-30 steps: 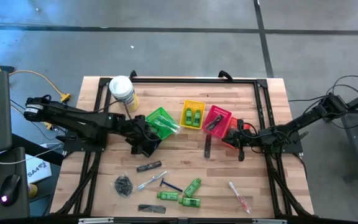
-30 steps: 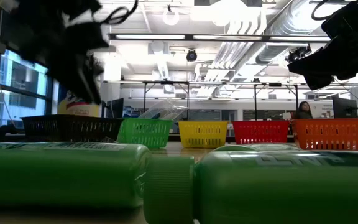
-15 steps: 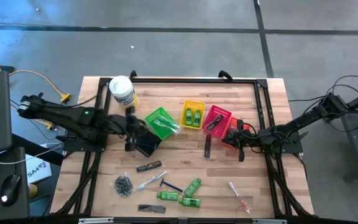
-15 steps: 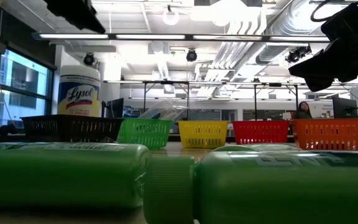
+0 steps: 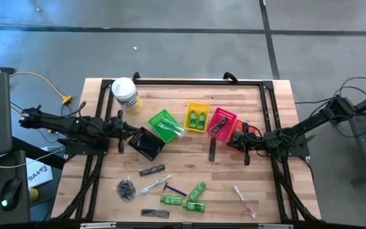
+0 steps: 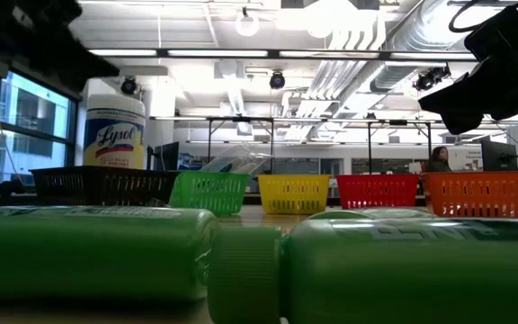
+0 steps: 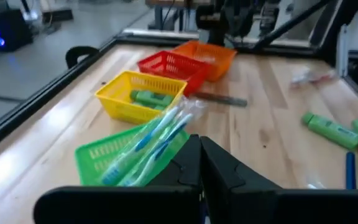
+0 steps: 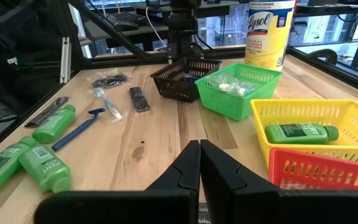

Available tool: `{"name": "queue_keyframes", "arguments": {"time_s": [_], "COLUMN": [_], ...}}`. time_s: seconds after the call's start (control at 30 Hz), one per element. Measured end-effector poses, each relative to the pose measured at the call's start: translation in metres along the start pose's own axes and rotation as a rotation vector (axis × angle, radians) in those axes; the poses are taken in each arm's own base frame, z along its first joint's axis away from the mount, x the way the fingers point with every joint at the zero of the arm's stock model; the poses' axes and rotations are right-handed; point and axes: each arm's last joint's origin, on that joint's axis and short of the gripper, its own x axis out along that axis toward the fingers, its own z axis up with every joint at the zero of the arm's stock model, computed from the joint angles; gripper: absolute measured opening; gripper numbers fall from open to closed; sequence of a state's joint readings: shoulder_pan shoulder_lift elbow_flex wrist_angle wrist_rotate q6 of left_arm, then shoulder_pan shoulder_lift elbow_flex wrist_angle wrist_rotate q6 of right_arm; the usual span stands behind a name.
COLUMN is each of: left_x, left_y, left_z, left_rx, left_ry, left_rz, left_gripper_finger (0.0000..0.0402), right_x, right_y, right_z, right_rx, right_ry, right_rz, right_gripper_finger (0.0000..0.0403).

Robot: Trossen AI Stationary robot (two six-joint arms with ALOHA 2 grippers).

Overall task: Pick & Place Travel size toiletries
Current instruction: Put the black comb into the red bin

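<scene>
White-lidded tub (image 6: 114, 135) reads "Lysol"; left gripper (image 5: 121, 126) and right gripper (image 5: 246, 152) jaws clenched, empty

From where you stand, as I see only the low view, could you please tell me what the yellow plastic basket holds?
Observer: The yellow plastic basket holds two bright green mini bottles, side by side.
Operator: Thank you. Is the left gripper carrying anything?
Observer: No; the left gripper is shut and empty, beside the black plastic basket.
Operator: What lies loose at the front right of the wooden table?
Observer: A clear-wrapped toothbrush lies there, apart from the other loose items.
</scene>
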State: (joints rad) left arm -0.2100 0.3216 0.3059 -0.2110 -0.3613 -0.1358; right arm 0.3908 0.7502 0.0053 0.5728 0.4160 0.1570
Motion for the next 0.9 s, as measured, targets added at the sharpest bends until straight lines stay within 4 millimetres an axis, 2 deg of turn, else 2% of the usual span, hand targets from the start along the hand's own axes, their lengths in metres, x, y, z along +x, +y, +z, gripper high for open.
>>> {"name": "queue_keyframes", "arguments": {"time_s": [0.17, 0.37, 0.9], "left_x": [0.005, 0.01, 0.013], "left_y": [0.002, 0.001, 0.002], "left_z": [-0.032, -0.046, -0.055], "left_rx": [0.018, 0.03, 0.084], "left_ry": [-0.049, -0.102, -0.13], "left_rz": [-0.013, -0.051, -0.047], "left_gripper_finger": [0.0, 0.0, 0.0], "right_x": [0.0, 0.0, 0.0], "right_y": [0.0, 0.0, 0.0], "right_z": [0.0, 0.0, 0.0], "right_rx": [0.0, 0.0, 0.003], "right_ry": [0.0, 0.001, 0.001], "right_rz": [0.0, 0.0, 0.0], "right_gripper_finger": [0.0003, 0.0003, 0.0003]}}
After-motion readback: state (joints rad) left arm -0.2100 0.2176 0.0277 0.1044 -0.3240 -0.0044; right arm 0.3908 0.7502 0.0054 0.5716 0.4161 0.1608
